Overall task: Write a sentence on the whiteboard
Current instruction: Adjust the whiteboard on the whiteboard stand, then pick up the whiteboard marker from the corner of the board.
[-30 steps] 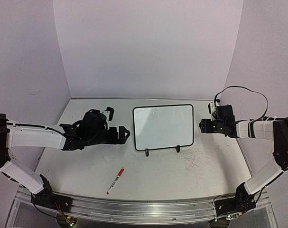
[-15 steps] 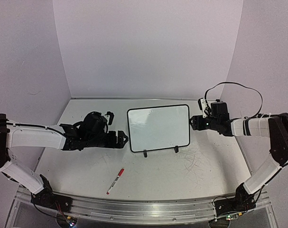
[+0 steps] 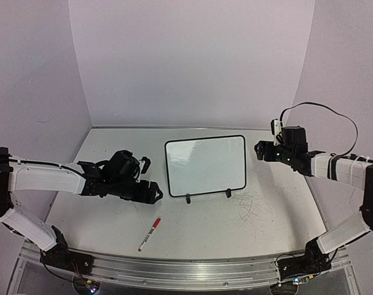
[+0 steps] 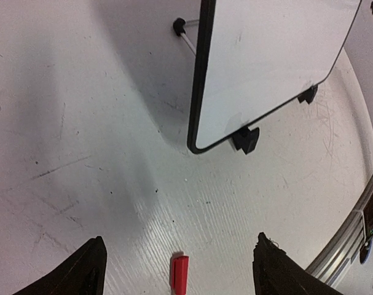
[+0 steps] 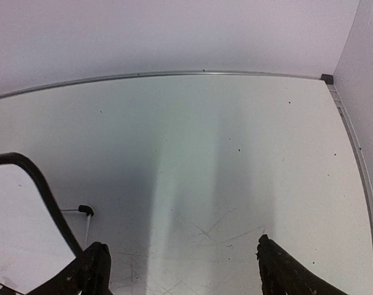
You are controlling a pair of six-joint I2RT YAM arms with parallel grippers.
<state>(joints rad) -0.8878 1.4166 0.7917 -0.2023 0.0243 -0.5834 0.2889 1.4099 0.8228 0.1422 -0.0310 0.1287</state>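
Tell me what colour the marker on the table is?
The marker is red and white, clearest in the top external view.

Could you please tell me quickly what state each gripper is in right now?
The left gripper is open and holds nothing.
The right gripper is open and holds nothing.

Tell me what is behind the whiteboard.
A thin rear prop with a black tip stands on the table behind the whiteboard. The board's back face and the spot directly behind it are covered.
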